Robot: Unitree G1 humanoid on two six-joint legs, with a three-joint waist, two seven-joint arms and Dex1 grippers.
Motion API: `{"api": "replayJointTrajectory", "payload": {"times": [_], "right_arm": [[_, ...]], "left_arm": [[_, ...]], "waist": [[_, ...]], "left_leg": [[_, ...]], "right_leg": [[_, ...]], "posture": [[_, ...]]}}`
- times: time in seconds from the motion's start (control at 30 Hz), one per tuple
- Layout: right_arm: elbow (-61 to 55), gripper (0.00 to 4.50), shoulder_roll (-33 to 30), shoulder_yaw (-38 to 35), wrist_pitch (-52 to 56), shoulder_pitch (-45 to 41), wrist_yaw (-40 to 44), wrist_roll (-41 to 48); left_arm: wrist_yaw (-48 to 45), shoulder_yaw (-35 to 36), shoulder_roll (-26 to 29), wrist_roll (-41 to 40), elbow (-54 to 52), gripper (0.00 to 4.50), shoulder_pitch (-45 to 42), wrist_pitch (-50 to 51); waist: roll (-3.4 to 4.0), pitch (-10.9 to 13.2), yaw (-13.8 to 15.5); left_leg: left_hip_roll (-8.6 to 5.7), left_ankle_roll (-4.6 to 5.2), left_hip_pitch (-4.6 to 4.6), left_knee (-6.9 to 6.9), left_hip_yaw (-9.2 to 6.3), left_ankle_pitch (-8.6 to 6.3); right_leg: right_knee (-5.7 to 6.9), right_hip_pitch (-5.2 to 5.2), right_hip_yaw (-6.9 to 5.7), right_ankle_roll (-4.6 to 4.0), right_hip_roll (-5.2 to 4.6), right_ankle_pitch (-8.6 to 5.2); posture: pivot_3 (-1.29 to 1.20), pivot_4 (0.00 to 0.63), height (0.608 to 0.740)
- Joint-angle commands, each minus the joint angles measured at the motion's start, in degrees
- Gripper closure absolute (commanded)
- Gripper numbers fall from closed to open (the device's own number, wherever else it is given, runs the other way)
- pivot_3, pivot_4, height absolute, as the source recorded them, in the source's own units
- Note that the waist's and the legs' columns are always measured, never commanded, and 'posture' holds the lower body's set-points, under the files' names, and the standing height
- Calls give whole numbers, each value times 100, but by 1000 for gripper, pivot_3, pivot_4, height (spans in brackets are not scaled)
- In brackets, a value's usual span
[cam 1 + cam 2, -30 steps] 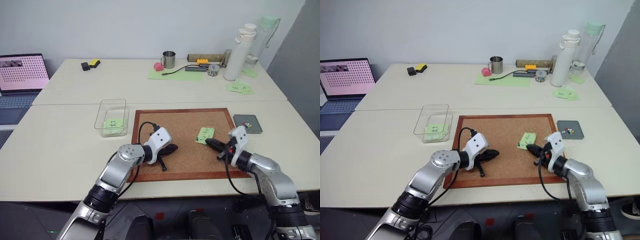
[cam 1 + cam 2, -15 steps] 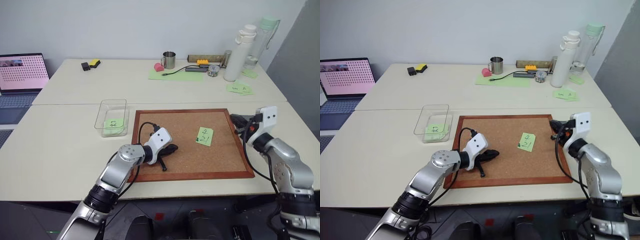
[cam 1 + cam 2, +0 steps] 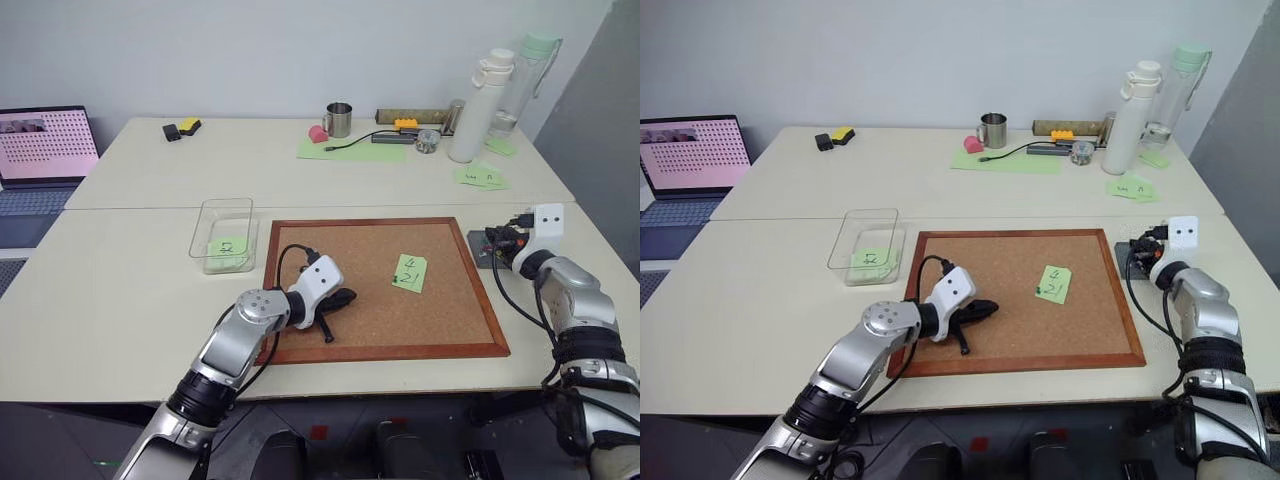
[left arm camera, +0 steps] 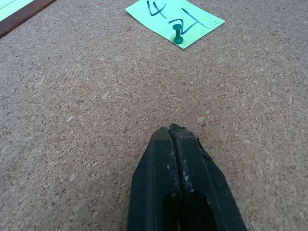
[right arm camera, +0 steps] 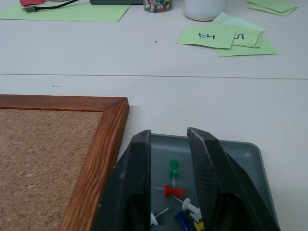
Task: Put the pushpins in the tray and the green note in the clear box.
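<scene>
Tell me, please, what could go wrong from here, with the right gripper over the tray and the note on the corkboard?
The green note is held by one green pushpin; tugging the paper before pulling that pin might tear it. The right gripper, open above the tray, could scatter the pins there if it dips. The clear box already holds a note, which may hamper placing.

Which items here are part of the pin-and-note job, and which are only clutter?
Job: pushpins in the tray; green pin holding the green note on the corkboard; clear box; right tool open over the tray.

Clutter: laptop, mug, white bottle, clear bottle, loose notes, pale-green sheet.
</scene>
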Motion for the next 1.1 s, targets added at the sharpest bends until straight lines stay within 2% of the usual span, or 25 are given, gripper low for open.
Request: {"api": "replayJointTrajectory", "payload": {"times": [0.03,0.13,0.27,0.4,0.57,0.67,0.8,1.1], "right_arm": [[200,2404,-132,-163,-286,-209,123,30],[243,1908,-144,-189,-393,-230,181,60],[-657,1908,-80,-25,-464,143,640,178],[-2550,1908,67,384,-90,1002,1387,583],[-4097,1908,296,899,490,1751,1528,837],[-4579,1908,503,1222,748,2010,1417,818],[-4548,1908,676,1772,763,2116,1280,344],[-3519,1908,1058,1957,533,1731,1116,6]], "left_arm": [[61,-110,198,162,262,4500,368,467],[82,-104,203,157,215,4500,399,495],[94,-83,225,147,192,4500,420,508],[95,-70,238,144,197,4500,418,513],[101,-85,227,140,179,4500,432,529],[95,-107,221,141,174,4500,438,519],[69,-128,214,141,195,4500,402,512],[54,-125,243,146,193,4500,394,501]], "waist": [[1,0,-7],[1,0,-35],[1,1,-42],[3,0,-41],[3,-2,-41],[3,-1,-43],[-1,-3,-38],[-2,-2,-33]], "left_leg": [[1,0,0,-1,0,0],[2,0,1,-4,-1,0],[2,0,2,-3,-3,0],[8,0,1,-8,-10,0],[17,0,6,-7,-17,0],[17,0,9,-6,-18,0],[17,0,9,-7,-20,-1],[16,0,8,-6,-18,-1]], "right_leg": [[0,0,0,-1,1,0],[1,-2,2,-1,2,-1],[1,-2,3,-1,3,-1],[1,-3,2,-4,9,-4],[12,-3,1,-7,22,-5],[15,-4,2,-9,21,-6],[14,-5,-1,-14,21,-9],[14,-7,-2,-16,21,-10]], "posture": [[0,150,740],[0,150,740],[0,150,740],[0,150,740],[0,150,740],[0,150,740],[0,150,740],[0,150,740]]}}
